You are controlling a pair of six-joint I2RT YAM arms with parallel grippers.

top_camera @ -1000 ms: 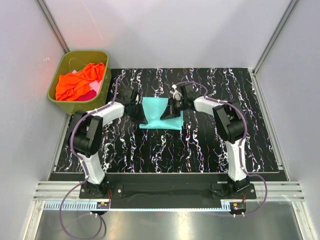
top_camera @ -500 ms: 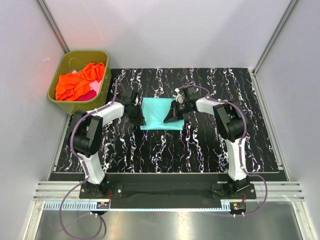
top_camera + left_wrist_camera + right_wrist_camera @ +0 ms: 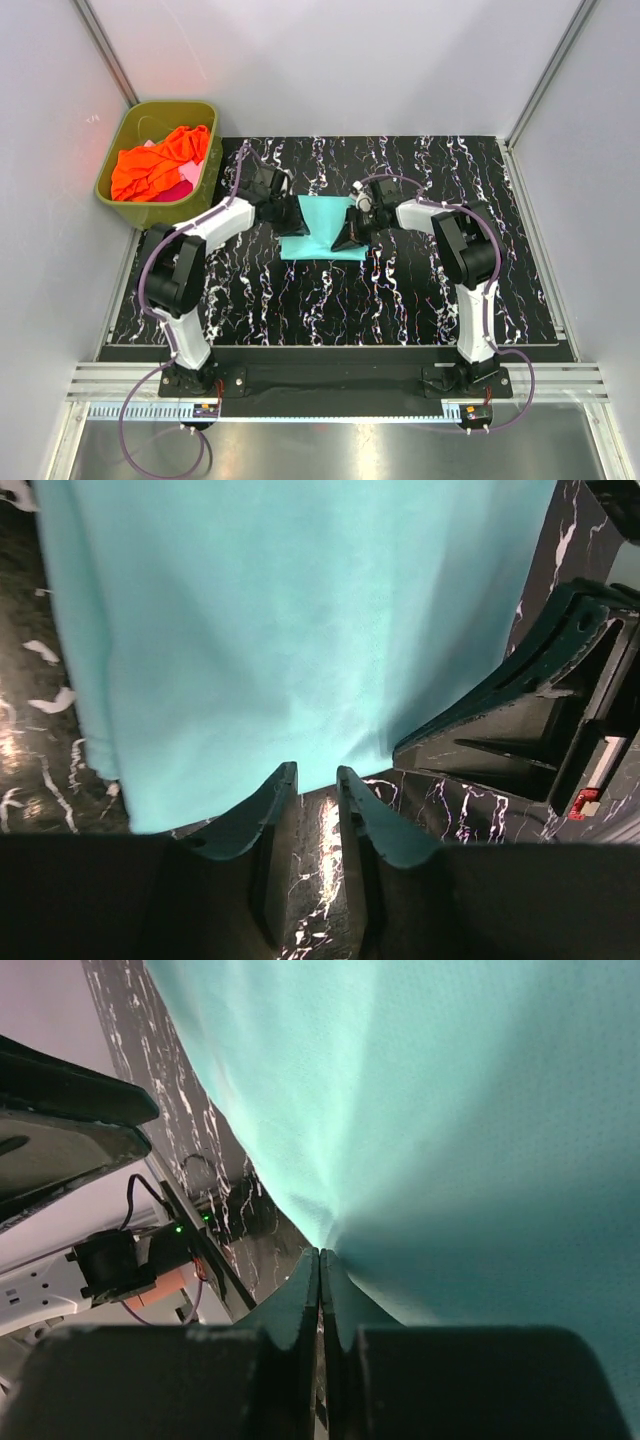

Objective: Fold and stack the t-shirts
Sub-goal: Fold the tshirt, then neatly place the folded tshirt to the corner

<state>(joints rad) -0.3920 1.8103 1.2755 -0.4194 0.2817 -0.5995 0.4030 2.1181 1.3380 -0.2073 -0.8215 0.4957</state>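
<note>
The teal t-shirt (image 3: 322, 235) lies folded into a compact, roughly square shape just above the middle of the top view, on the black marbled mat (image 3: 400, 290), with both arms reaching in to it from either side. The right gripper (image 3: 320, 1258) sits at the shirt's lower right edge. In its wrist view the two fingers are pressed flat together, and the teal cloth draws into a pucker exactly at their tips and rises away from them like a tent, but it only presses on the shirt and holds nothing. The left gripper (image 3: 316, 785) is at the shirt's left edge. Its wrist view shows the jaws a narrow gap apart, with only mat visible between them. The shirt's folded edge lies just past the fingertips, touching or overlapping the left one, and nothing is held. In that same view the right gripper's dark body stands on the mat at the right of the frame, close against the cloth. Well apart from all this, at the upper left of the top view and off the mat's corner, stands the olive-green tub (image 3: 207, 165). Inside it the orange t-shirt (image 3: 155, 165) lies crumpled on top, filling most of the tub, with the pink t-shirt (image 3: 180, 189) showing under its lower right edge.
</note>
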